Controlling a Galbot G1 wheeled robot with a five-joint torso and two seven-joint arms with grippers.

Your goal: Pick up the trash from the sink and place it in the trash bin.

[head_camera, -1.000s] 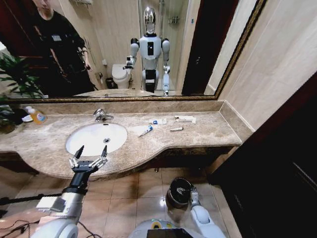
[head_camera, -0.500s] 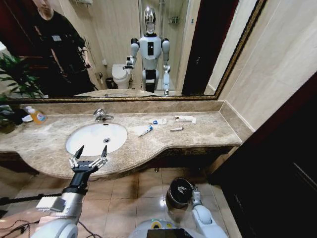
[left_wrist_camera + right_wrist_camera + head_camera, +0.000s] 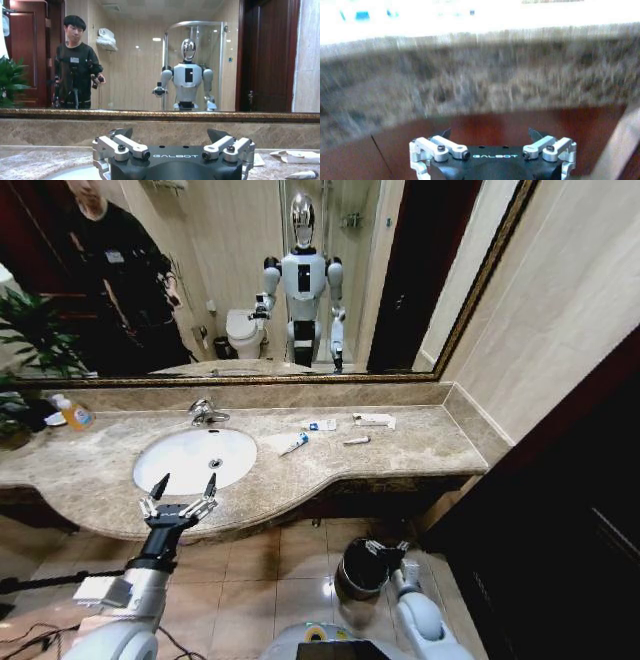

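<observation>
Trash (image 3: pixel 294 444) lies scattered on the bench (image 3: pixel 420 445), beside the sink (image 3: pixel 190 460). Left claw (image 3: pixel 180 492) released, empty, at the bench edge; right claw (image 3: pixel 385 552) released by the trash bin (image 3: pixel 362 568). Risk: thin flat pieces could slip the fingertips on smooth marble.

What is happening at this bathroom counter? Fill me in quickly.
A two-armed robot faces the marble counter to clear litter into the trash bin on the floor. Its left gripper hovers open at the near rim of the sink, holding nothing. Its right gripper is low beside the bin, open and empty. The white tube with blue cap, white-blue packet, thin white stick and flat white packet lie on the counter.
</observation>
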